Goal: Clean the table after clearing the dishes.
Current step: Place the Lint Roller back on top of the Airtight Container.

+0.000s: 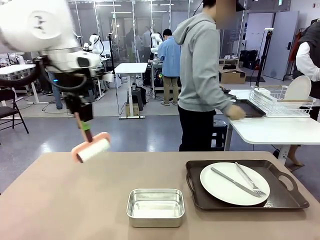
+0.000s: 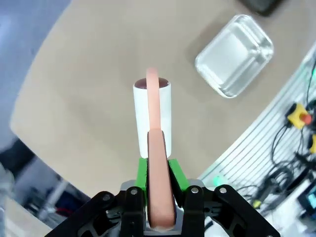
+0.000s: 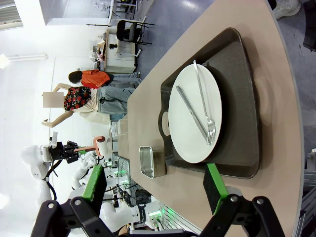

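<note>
Jaws of the left gripper (image 2: 159,170) are clamped on the pink handle of a roller (image 1: 92,149), green pads (image 2: 142,171) pressed to either side. In the left wrist view the handle runs straight up the frame away from the jaws, the white roll at its end, the roll's long axis in line with the handle there.

Table (image 1: 50,200): bare tan top lies directly beyond the roll. Front view puts the roll at the left, over the far left edge. Contact with the surface: none.

Right gripper (image 3: 154,190): jaws wide apart, nothing between them.

One tray (image 1: 292,197) sits at lower right of the front view, carrying a plate (image 1: 220,187) with knife (image 1: 232,181) and fork (image 1: 250,182). It lies well right of the roller, so the right arm is judged nearer. A steel pan (image 1: 155,206) stands just left of it.

Unclear: left arm is motion-blurred. A person (image 1: 200,75) reaches to a dark tray on the white table (image 1: 270,130); what that tray holds is hidden.
</note>
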